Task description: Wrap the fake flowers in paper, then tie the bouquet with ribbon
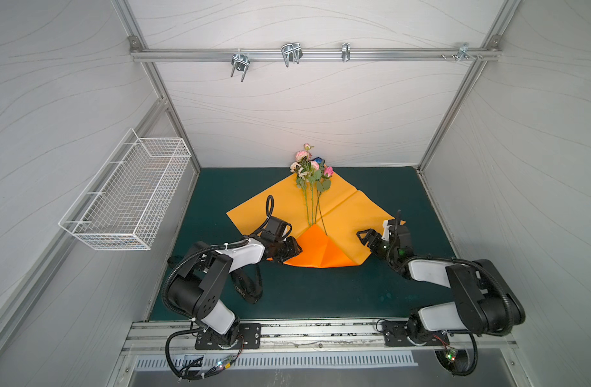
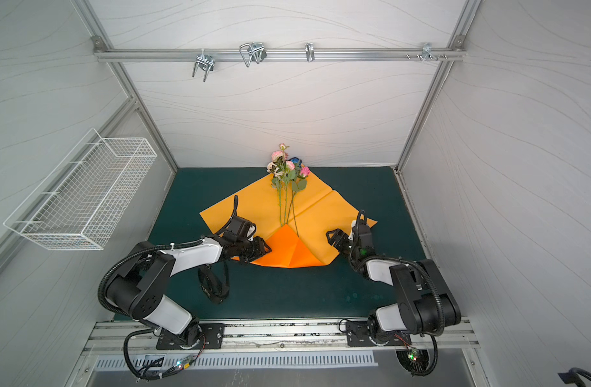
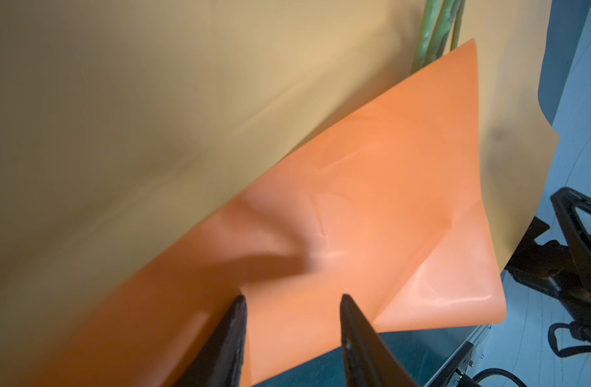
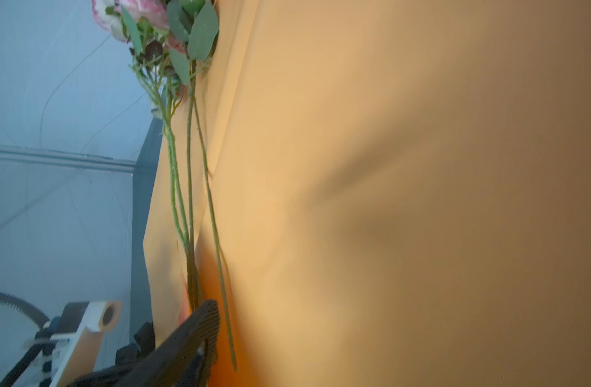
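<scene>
Dark green mat floors a grey-walled booth, seen from above in both top views. At the mat's far middle lies the bouquet. Its pink, cream and blue blooms are against the back wall and its thin green stems run toward me. The bouquet rests on a square of orange paper, laid like a diamond with one point under the blooms. The near point is folded up into a brighter orange flap that covers the stem ends. One stem shows along the flap's right edge.

My left claw sits low at the flap's left edge. The left wrist view shows its jaws partly apart with the flap's edge between them, and they are not pinched on it. My right claw hovers over the paper's right side, jaws spread and empty, well apart from the stems.

A black ribbon with white lettering lies loose on the mat under my left arm, apart from the flowers. A white wire basket hangs on the left wall.

As I judge it, only the first fold is made. Both side wings of the paper lie flat, nothing is gathered around the stems, and the ribbon has not yet reached the bouquet. So wrapping and the tying itself are left to do.
</scene>
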`<state>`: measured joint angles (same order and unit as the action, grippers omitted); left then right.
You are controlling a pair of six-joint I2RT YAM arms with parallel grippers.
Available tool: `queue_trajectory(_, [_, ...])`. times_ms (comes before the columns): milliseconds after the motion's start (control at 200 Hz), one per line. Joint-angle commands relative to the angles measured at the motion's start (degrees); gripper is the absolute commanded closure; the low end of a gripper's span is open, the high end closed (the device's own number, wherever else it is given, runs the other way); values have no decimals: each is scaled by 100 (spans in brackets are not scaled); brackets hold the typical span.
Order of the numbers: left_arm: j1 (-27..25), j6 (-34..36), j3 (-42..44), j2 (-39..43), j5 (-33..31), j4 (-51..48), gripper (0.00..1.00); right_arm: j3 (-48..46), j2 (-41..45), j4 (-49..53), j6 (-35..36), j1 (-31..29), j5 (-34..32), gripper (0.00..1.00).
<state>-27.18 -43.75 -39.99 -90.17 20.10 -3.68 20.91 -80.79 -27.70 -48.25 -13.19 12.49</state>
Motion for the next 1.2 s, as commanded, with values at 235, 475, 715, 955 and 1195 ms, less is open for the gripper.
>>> queue_trajectory(235, [-46, -6, -156, -220, -138, -177, 54, 765, -619, 1105, 729, 828, -72, 62])
queue_trajectory(475, [-155, -70, -194, -297, -164, -159, 55, 1039, -1008, 1476, 515, 1023, 59, 100])
queue_trajectory(715, [-361, -220, -226, -395, -182, -113, 58, 902, -655, 1891, 373, 1254, -6, 100])
queue_trajectory(955, [-568, -281, -373, -440, -184, -150, 60, 680, -250, 2254, 421, 1624, 84, 100])
queue_trajectory(1195, [-750, -437, -416, -448, -155, -76, 61, 664, 33, 2594, 602, 2081, 161, 100])
